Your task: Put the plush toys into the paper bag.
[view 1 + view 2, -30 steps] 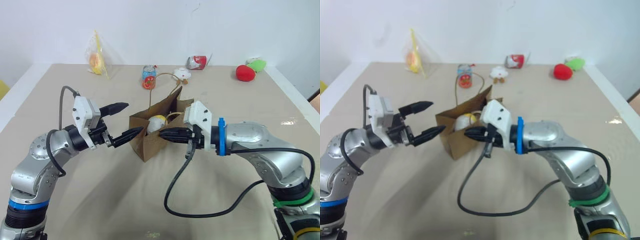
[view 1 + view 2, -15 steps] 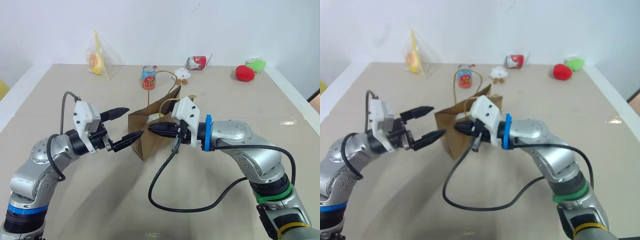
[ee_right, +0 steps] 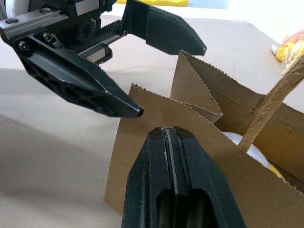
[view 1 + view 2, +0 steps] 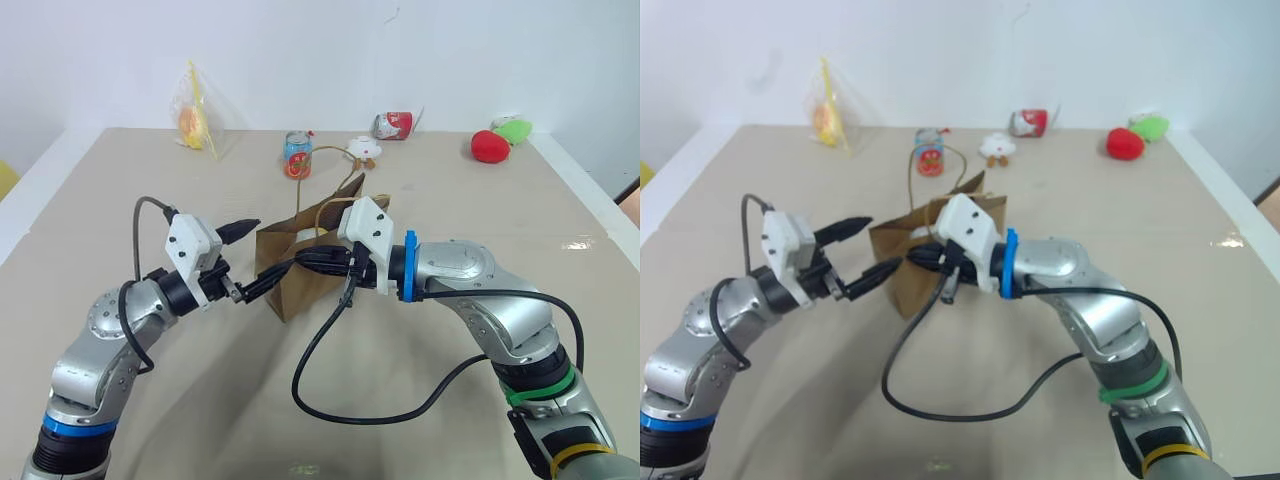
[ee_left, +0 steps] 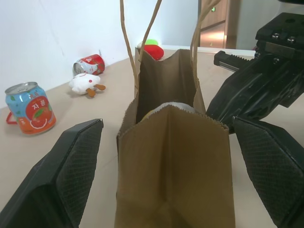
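A: Where is the paper bag (image 4: 305,262) relative to each end effector?

B: It stands upright near the middle of the counter (image 4: 120,200). The left end effector (image 4: 253,256) sits at the bag's 9 o'clock, its 2 black fingers spread wide, 1 tip level with the bag's rim and the other against the bag's near left corner. In the left wrist view the bag's narrow end lies between those fingers, neither one pressing it.

A: And the right end effector (image 4: 303,260)?

B: It reaches in from the bag's 3 o'clock with its fingers pressed together, tips over the near wall at the rim. They grip nothing that can be seen.

A: Where are the plush toys?

B: 1 rounded white-and-yellow toy (image 3: 251,152) lies inside the bag, just beyond the right fingertips. The brown one cannot be made out.

A: What else lies on the counter?

B: Toward 12 o'clock, a blue-and-red can (image 4: 297,154), a small white plush (image 4: 364,149) and a tipped red can (image 4: 393,125); at 2 o'clock, a red plush (image 4: 490,146) and a green plush (image 4: 514,129); at 10 o'clock, a clear packet (image 4: 194,120).
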{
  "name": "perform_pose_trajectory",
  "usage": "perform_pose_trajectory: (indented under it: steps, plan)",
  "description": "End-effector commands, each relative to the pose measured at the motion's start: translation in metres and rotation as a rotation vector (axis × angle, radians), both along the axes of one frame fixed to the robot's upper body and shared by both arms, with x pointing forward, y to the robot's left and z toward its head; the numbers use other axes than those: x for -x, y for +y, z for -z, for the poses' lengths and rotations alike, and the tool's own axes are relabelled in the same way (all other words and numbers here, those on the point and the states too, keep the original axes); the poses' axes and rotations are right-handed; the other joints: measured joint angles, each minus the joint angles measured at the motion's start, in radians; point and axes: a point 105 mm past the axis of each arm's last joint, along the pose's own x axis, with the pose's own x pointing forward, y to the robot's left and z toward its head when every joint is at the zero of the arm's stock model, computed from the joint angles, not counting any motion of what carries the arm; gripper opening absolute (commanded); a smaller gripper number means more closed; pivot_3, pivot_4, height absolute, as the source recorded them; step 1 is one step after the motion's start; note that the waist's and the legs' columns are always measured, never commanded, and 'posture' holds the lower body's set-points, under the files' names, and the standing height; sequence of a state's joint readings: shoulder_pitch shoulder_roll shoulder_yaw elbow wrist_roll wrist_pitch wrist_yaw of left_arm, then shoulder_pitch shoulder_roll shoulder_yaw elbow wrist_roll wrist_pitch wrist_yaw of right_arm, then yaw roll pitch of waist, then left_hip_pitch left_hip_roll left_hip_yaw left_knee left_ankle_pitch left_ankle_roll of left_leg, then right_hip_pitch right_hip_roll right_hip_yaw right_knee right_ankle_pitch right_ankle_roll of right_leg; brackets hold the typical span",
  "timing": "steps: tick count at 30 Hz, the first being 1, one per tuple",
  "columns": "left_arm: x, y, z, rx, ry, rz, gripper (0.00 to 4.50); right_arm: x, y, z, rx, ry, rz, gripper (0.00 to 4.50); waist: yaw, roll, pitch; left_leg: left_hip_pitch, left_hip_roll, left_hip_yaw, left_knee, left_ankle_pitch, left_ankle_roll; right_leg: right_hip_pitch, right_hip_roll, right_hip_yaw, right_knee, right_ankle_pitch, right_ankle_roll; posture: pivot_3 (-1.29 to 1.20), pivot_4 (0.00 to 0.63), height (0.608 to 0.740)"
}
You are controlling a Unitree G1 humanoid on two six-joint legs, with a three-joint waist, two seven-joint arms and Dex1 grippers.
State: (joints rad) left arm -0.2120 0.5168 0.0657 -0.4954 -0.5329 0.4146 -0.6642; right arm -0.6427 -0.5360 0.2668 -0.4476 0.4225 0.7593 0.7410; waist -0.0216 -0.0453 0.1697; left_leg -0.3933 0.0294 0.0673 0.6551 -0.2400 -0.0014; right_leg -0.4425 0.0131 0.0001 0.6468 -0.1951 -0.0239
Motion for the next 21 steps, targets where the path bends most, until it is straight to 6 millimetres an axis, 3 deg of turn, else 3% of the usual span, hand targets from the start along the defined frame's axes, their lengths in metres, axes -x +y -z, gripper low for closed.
perform_pose_trajectory:
  steps: [1,13,16,18,19,20,21]
  plan:
    - [-0.003,0.000,-0.001,0.007,-0.010,0.002,4.50,0.001,0.001,-0.015,-0.017,-0.067,-0.010,0.04,0.000,0.000,0.000,0.000,0.000,0.000,0.000,0.000,0.000,0.000,0.000,0.000,0.000,0.000,0.000,0.00,0.150,0.740]
    - [-0.010,-0.004,-0.006,0.076,-0.017,0.028,4.50,0.000,-0.006,-0.018,-0.002,-0.078,0.003,0.04,0.000,0.000,0.000,0.000,0.000,0.000,0.000,0.000,0.000,0.000,0.000,0.000,0.000,0.000,0.000,0.00,0.150,0.740]
    - [-0.009,-0.005,-0.007,0.078,-0.021,0.042,3.48,0.000,-0.007,-0.018,0.003,-0.078,0.004,0.00,0.000,0.000,0.000,0.000,0.000,0.000,0.000,0.000,0.000,0.000,0.000,0.000,0.000,0.000,0.000,0.00,0.150,0.740]
    - [-0.009,-0.004,-0.002,0.065,0.001,0.054,3.04,0.001,-0.007,-0.018,0.006,-0.080,0.002,0.00,0.000,0.000,0.000,0.000,0.000,0.000,0.000,0.000,0.000,0.000,0.000,0.000,0.000,0.000,0.000,0.00,0.150,0.740]
    - [-0.009,-0.004,0.000,0.061,0.013,0.058,2.51,0.001,-0.007,-0.018,0.007,-0.081,0.000,0.00,0.000,0.000,0.000,0.000,0.000,0.000,0.000,0.000,0.000,0.000,0.000,0.000,0.000,0.000,0.000,0.00,0.150,0.740]
    - [-0.008,-0.003,0.003,0.051,0.021,0.061,2.51,0.001,-0.007,-0.018,0.008,-0.082,-0.001,0.00,0.000,0.000,0.000,0.000,0.000,0.000,0.000,0.000,0.000,0.000,0.000,0.000,0.000,0.000,0.000,0.00,0.150,0.740]
    - [-0.008,-0.003,0.005,0.046,0.024,0.062,1.83,0.002,-0.007,-0.018,0.009,-0.082,-0.002,0.00,0.000,0.000,0.000,0.000,0.000,0.000,0.000,0.000,0.000,0.000,0.000,0.000,0.000,0.000,0.000,0.00,0.150,0.740]
